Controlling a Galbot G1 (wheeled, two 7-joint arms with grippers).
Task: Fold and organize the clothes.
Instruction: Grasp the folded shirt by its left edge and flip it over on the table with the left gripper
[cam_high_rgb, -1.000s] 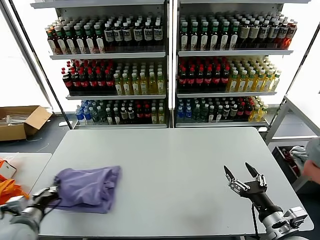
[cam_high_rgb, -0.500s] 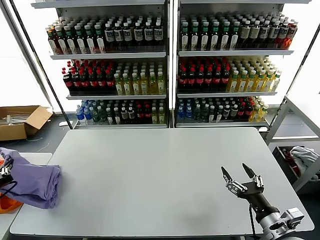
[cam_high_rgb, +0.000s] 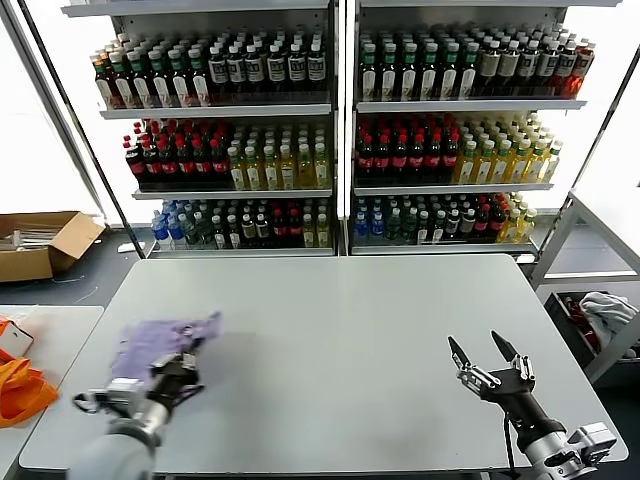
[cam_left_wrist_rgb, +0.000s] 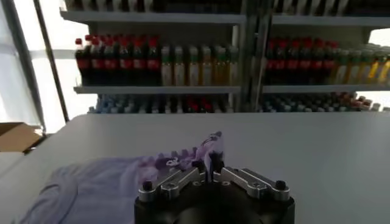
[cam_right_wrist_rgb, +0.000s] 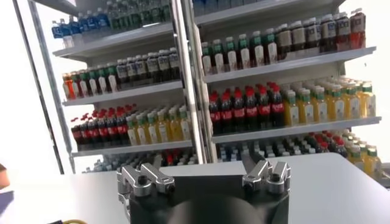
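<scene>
Lavender T-shirt (cam_high_rgb: 150, 343) lies crumpled on the table's near left part, one corner pinched upward

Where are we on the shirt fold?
Done: nothing looks folded; the lavender T-shirt lies rumpled on the table near its left edge. In hand: the left tool is shut on a pinch of the shirt's fabric. The right tool hangs open over the right side, idle. Left: spreading, folding, putting away.
</scene>
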